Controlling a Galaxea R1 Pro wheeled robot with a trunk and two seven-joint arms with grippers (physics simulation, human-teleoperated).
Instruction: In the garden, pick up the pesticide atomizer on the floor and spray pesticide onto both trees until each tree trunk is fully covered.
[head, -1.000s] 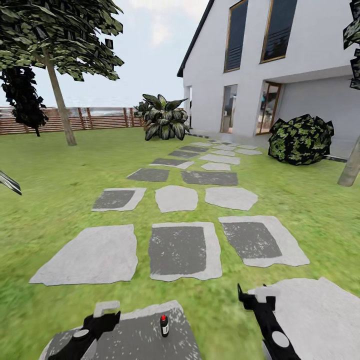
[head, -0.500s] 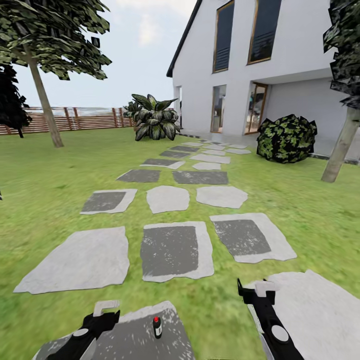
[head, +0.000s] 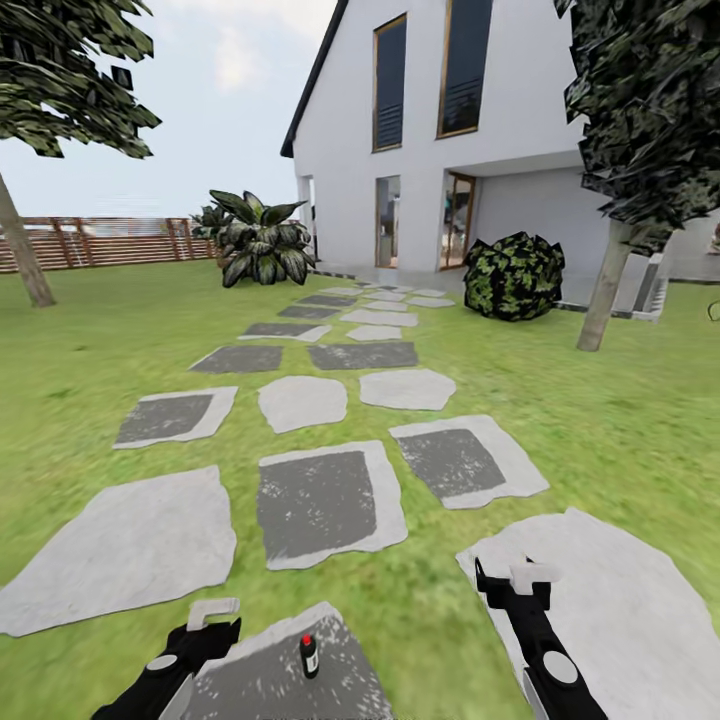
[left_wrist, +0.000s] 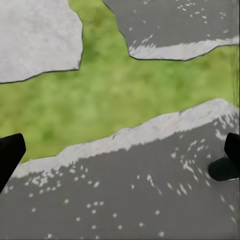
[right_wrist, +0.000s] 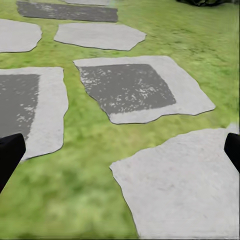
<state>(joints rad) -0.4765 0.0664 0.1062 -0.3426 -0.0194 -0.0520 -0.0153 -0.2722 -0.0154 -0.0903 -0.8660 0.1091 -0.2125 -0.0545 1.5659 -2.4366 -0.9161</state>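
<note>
Both black arms reach forward low in the head view — the left end effector and the right end effector each hold nothing. In the wrist views their fingertips sit wide apart — both spread.

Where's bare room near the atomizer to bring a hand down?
The atomizer stands alone on a dark stone slab. Bare slab lies on both sides of it: toward the left gripper, and toward the grass strip that borders the pale slab under the right gripper. Nothing crowds it.
</note>
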